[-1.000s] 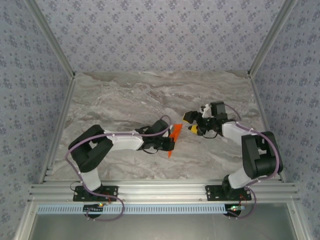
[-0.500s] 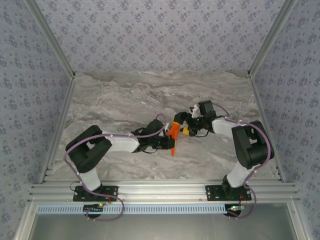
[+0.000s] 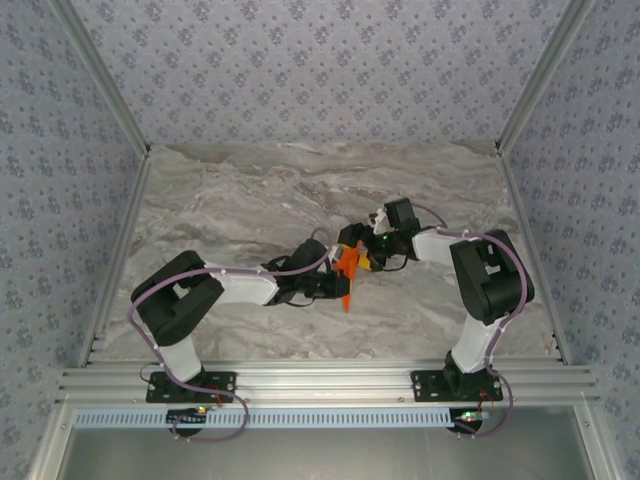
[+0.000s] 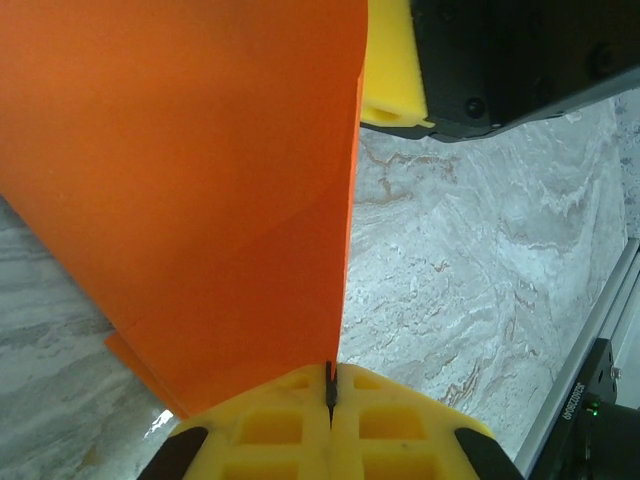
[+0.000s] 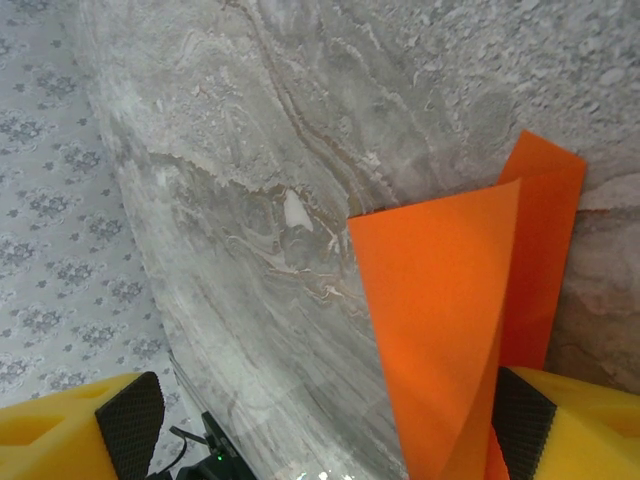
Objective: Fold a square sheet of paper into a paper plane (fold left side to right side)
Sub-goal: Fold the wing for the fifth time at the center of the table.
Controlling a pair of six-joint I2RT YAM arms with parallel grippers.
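Over marble table [image 3: 230, 200], left end effector [image 4: 330, 392] pinches creased orange paper [image 4: 200, 180].

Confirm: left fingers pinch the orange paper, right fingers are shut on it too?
Half right. The left fingers do pinch the paper, but the right fingers stand wide apart, not shut on it; the right wrist view shows this.
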